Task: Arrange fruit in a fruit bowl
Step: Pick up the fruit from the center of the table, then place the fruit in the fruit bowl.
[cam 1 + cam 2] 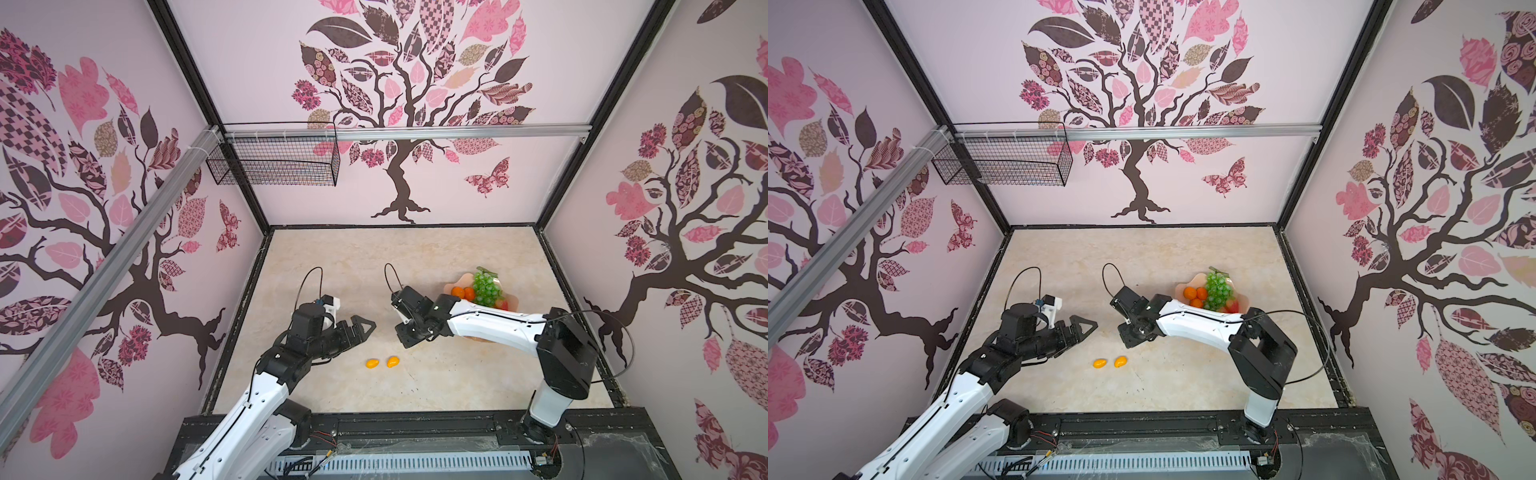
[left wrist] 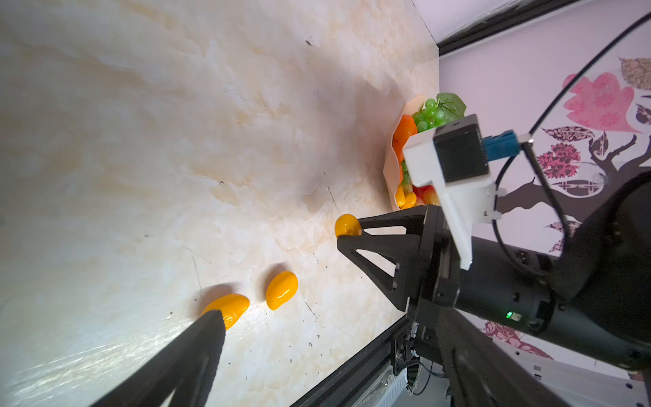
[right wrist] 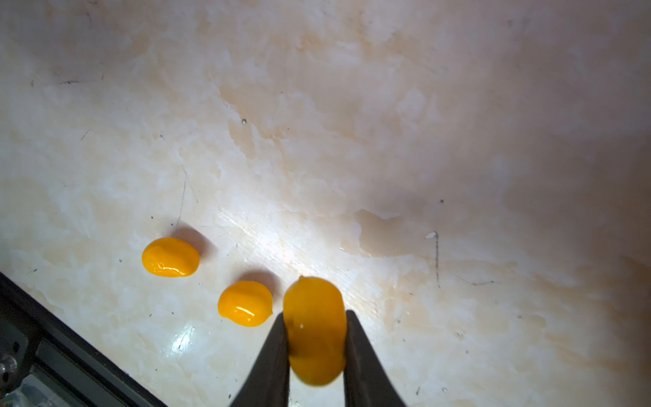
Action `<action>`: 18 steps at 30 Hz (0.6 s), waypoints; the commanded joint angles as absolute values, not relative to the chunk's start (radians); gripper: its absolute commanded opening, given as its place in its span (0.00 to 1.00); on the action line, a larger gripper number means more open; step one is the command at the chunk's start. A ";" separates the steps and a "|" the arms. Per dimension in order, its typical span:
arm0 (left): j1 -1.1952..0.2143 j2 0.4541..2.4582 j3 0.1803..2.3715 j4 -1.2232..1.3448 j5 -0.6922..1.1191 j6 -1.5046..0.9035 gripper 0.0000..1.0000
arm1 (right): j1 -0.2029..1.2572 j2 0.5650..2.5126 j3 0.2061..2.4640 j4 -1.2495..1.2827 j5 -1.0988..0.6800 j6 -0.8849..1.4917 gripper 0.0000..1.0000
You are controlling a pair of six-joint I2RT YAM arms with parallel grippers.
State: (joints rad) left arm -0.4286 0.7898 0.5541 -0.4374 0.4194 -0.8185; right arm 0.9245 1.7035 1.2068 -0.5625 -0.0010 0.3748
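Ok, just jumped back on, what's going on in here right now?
The right end effector is closed on a small yellow-orange oval fruit, held above the table. Two more ovals lie loose on the table near the front, between the arms. The left end effector hovers open near them, holding nothing. The pink bowl on the right already holds the grapes, tangerines and a red apple.
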 commanded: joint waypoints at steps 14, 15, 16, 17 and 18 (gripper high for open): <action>-0.718 1.118 0.765 -0.246 0.267 -0.758 0.98 | 0.702 1.361 0.968 -0.625 -0.027 0.405 0.25; -0.735 1.139 0.777 -0.238 0.262 -0.756 0.98 | 0.688 1.347 0.962 -0.631 -0.028 0.405 0.25; -0.752 1.162 0.789 -0.226 0.260 -0.755 0.98 | 0.674 1.335 0.956 -0.636 -0.028 0.404 0.25; -0.764 1.180 0.799 -0.220 0.259 -0.755 0.98 | 0.661 1.325 0.952 -0.642 -0.026 0.403 0.26; -0.780 1.198 0.809 -0.210 0.259 -0.755 0.98 | 0.647 1.316 0.950 -0.649 -0.026 0.401 0.25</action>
State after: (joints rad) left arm -0.7528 1.1694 0.7540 -0.2619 0.2813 -0.7769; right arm 0.6750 1.3663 0.9493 -0.6067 -0.0242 0.4038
